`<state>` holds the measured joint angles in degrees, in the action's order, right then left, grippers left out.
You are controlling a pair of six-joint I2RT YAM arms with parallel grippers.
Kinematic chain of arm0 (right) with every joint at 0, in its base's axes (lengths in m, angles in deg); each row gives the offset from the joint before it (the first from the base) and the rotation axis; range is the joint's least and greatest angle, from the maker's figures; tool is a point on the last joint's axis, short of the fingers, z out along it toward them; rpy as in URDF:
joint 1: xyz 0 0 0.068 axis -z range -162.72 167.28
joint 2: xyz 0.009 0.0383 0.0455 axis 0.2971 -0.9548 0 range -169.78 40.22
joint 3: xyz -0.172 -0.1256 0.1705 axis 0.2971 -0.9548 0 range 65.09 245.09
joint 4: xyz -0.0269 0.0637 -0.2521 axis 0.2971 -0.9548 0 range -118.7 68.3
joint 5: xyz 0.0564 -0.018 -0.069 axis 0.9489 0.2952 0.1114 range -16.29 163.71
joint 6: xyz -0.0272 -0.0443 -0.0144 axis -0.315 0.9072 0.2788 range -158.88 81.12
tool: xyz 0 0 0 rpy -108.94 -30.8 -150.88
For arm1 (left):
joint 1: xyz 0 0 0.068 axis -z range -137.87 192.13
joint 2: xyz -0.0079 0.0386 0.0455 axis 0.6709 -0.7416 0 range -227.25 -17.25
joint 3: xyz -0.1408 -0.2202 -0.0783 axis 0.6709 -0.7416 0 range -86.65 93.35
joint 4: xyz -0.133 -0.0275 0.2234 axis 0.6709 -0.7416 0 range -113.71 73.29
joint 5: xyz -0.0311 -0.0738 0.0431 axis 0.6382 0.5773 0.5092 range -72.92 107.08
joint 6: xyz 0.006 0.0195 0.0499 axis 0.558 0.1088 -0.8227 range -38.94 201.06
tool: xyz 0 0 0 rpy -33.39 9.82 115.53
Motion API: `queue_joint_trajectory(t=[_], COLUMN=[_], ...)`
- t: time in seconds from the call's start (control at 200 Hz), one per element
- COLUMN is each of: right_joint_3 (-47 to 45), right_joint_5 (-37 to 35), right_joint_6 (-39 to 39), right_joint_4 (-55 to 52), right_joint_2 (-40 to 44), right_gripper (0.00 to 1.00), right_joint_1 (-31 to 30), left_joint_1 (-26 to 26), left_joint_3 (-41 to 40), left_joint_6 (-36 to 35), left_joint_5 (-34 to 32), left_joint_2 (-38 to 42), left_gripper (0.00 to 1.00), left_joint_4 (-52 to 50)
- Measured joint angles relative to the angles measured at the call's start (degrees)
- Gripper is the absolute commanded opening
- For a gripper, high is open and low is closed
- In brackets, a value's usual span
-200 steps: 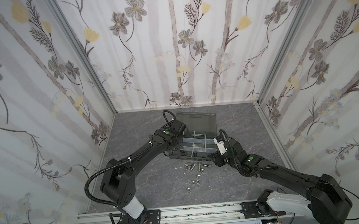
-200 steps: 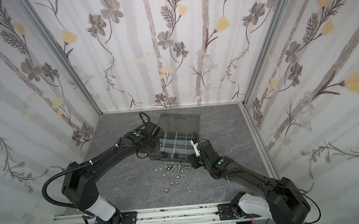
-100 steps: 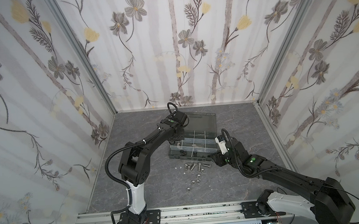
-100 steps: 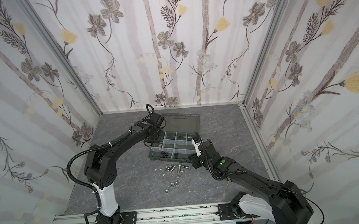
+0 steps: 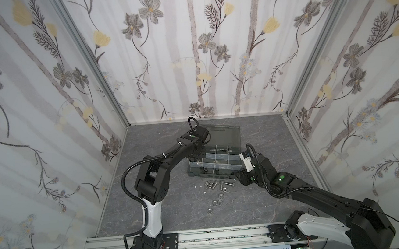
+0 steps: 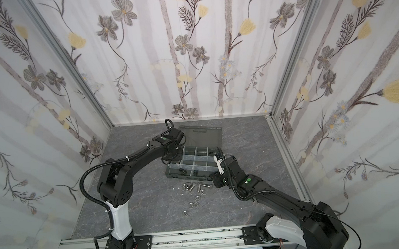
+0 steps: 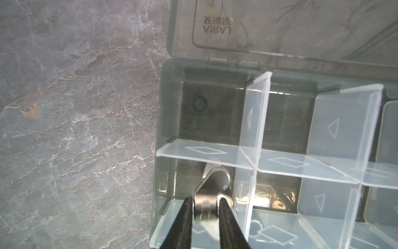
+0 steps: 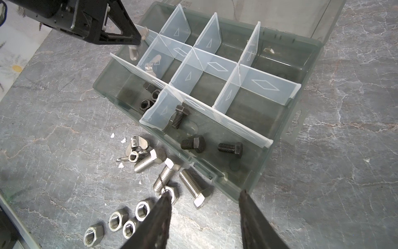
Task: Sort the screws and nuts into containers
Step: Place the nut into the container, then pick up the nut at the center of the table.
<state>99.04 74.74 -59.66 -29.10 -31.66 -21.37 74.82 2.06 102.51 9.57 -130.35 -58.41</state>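
A: Nearest the rail, silver nuts (image 8: 117,220) lie loose on the table (image 8: 323,194). The silver screws (image 8: 191,185) are just beyond, bunched close. The right gripper (image 8: 204,193) hangs over them, jaws apart, empty.

B: Risk there?

A: One finger (image 8: 159,220) sits above a nut that touches a screw's tip. Closing from here could pinch both, or set the screw rolling. The other finger is just beside the front wall of the case (image 8: 215,174), and a bump could shift the whole case.

B: Inside the case?

A: Front row: black nuts (image 8: 145,104) in the end compartment (image 8: 120,92), black screws (image 8: 192,143) next to them. No concern.

B: Further back?

A: The left gripper (image 7: 205,200) grasps a wing nut (image 7: 215,181) over the end compartment (image 7: 183,172) of the middle row. Another wing nut (image 8: 150,65) lies in there.

B: Failure mode?

A: It hangs close to a divider (image 7: 256,112) and to the outer wall. On release a wing may snag a finger. The piece may also strike the divider's edge and hop next door, or out onto the table. The lid (image 7: 280,28) lies open behind and obstructs nothing.
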Motion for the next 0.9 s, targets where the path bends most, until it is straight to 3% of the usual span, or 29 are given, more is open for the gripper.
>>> queue_joint_trajectory(t=[0.27,0.485,0.904], right_joint_3=[0.1,0.3,0.2], right_joint_5=[-0.2,-1.0,-1.5], right_joint_6=[0.0,-0.2,-0.9], right_joint_4=[-0.2,-0.3,1.2], right_joint_2=[0.0,0.0,0.7], right_gripper=[0.52,0.52,0.52], right_joint_1=[0.0,0.0,0.0], left_joint_1=[0.0,0.1,0.3], left_joint_3=[-2.5,-7.9,-41.8], left_joint_6=[0.7,1.5,5.5], left_joint_5=[0.2,-0.2,-5.6], left_joint_2=[3.0,11.7,46.3], left_gripper=[0.46,0.52,0.68], left_joint_4=[2.0,6.9,28.8])
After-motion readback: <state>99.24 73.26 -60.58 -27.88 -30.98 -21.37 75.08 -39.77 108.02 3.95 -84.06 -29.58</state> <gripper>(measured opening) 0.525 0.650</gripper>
